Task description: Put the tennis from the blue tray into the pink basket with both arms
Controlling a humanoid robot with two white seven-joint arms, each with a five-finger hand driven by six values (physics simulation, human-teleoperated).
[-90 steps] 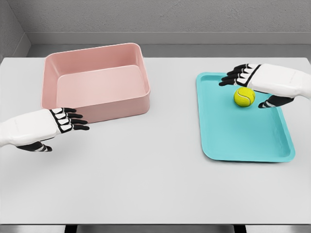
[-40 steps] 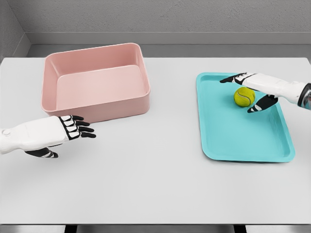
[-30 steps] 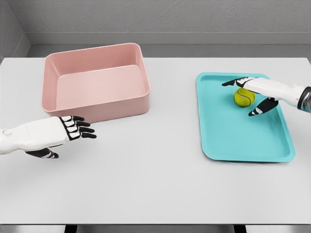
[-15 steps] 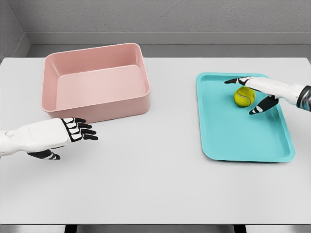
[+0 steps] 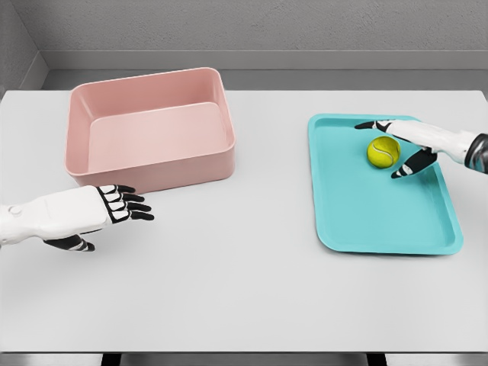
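Nearest the camera, the left robot hand [image 5: 97, 214] hovers over the white surface [image 5: 244, 282] at the lower left, its white forearm entering from the left edge; its black-tipped fingers [image 5: 134, 207] are stretched out and loosely spread, pointing right, with the thumb tucked below, and it holds nothing. Just beyond it sits the pink basket [image 5: 149, 128], a shallow rectangular bin with rounded corners, standing empty on the left half of the surface, its front wall near the left robot hand but apart from it. Across on the right lies the blue tray [image 5: 381, 210], flat and long, running away from the camera. The tennis ball [image 5: 383, 152] rests in the far part of that tray. The right robot hand [image 5: 404, 146] reaches in from the right edge and brackets the ball wide open: forefinger extended past its far side, thumb below its near right side, neither clearly closed on it.
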